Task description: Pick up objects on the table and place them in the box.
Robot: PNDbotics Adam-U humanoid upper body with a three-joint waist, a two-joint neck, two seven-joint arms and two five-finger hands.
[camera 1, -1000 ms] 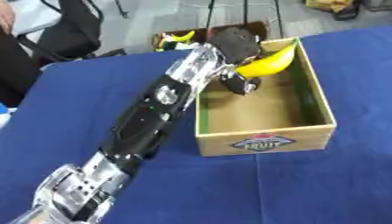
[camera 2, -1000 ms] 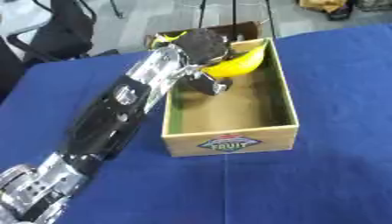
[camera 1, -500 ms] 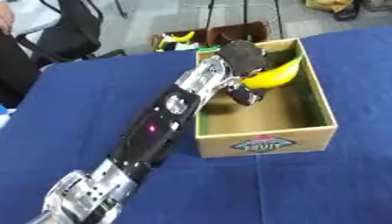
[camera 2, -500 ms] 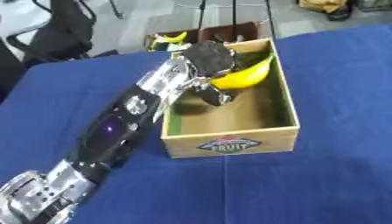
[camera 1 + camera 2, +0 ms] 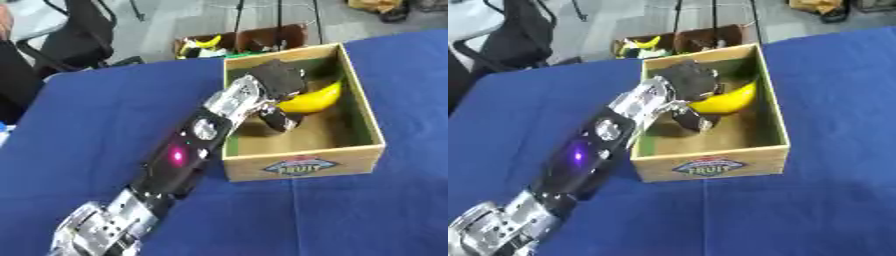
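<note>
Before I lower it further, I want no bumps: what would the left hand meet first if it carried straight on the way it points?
Probably the far right wall of the wooden box. The left hand, fingers curled round the banana, points up and right across the box's inside; depth is unclear, so the floor could come first.

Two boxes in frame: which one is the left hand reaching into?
The near wooden box with the fruit label on its front, on the blue table. The left hand is over its inside, curled round the banana. The darker box lies beyond the table's far edge.
</note>
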